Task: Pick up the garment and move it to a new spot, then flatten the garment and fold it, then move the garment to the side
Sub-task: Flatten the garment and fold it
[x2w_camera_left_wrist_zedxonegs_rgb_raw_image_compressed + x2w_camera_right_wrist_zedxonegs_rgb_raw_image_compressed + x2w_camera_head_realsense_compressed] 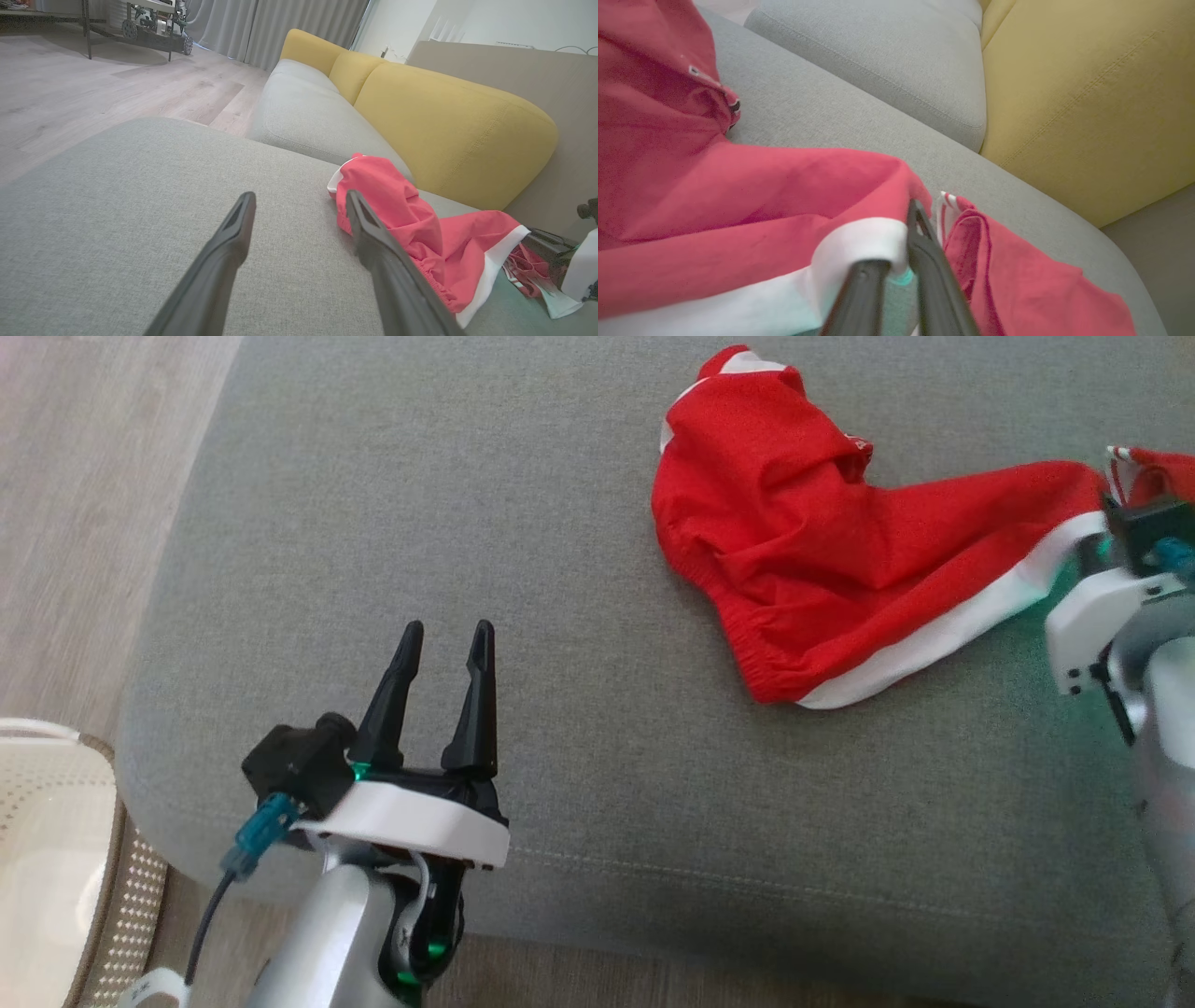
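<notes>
The garment [794, 551] is lying on the grey cushion [579, 784], toward its far right part, bunched at one end and drawn out into a long tail at the other. The right gripper [903, 242] is holding that tail: in the right wrist view its fingers are pinching the white hem [850, 242], with almost no gap between them. The long axis of the garment is running from the bunched end, near the middle of the cushion, out to the right gripper at the right edge. The left gripper [448, 630] is hovering over the near left part of the cushion, its fingers spread wide and nothing between them. The garment is lying ahead of it and to its right, well apart. So the right arm is the nearer one, and I am judging that it is the arm doing the carrying to a new spot, along this same axis, while the left one is standing free for the flattening.
</notes>
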{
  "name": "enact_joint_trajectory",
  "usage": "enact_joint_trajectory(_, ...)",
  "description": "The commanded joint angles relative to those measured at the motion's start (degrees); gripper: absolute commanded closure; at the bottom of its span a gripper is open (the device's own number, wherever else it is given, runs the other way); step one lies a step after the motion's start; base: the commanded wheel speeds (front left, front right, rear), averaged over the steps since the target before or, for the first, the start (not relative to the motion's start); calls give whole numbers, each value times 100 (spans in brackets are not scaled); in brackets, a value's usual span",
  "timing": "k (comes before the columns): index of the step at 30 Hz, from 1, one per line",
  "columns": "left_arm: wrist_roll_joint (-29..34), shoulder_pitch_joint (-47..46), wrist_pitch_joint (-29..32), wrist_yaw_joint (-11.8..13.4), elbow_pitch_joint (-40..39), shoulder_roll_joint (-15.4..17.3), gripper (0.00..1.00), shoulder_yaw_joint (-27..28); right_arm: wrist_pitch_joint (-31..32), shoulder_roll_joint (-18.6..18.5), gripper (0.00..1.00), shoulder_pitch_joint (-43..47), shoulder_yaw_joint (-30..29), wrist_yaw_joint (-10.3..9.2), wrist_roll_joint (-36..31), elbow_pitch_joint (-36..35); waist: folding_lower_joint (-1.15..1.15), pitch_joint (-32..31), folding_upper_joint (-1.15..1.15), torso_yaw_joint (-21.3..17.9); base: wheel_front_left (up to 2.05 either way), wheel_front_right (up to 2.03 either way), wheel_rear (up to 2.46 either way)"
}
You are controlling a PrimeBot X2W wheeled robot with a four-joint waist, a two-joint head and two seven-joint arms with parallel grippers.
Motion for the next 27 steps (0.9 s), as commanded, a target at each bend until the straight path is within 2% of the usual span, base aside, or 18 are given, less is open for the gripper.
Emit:
enact_joint_trajectory(1, 41, -217, -30, -14, -180, 39, 0, 170, -12, 47, 0, -125, 163, -2, -17, -89, 0, -2, 0, -32, 0, 0, 0)
enact_joint_trajectory(6, 59, -207, -30, -16, -150, 39, 0, 197, -59, 148, 0, -133, 187, -2, 105, -130, 0, -74, 0, -123, 0, 0, 0)
enact_joint_trajectory(10, 86, -182, -30, -25, -133, 39, 0, 232, -110, 295, 0, 30, 103, -2, 350, -466, 0, -201, 0, -235, 0, 0, 0)
enact_joint_trajectory(19, 182, -75, -30, -58, -109, 39, 0, 324, -139, 720, 0, 832, 22, -2, 1170, -1657, 0, -521, 0, -546, 0, 0, 0)
enact_joint_trajectory(23, 168, -30, -30, -73, -111, 39, 0, 359, -141, 1014, 0, 1315, 93, -2, 1831, -2256, 0, -616, 0, -695, 0, 0, 0)
enact_joint_trajectory(24, 120, -23, -30, -80, -114, 39, 0, 368, -141, 1111, 0, 1603, 198, -2, 2142, -2588, 0, -624, 0, -775, 0, 0, 0)
enact_joint_trajectory(27, -12, -34, -30, -90, -83, 39, 0, 370, -139, 1213, 0, 2022, 339, -2, 2521, -3054, 0, -595, 0, -917, 0, 0, 0)
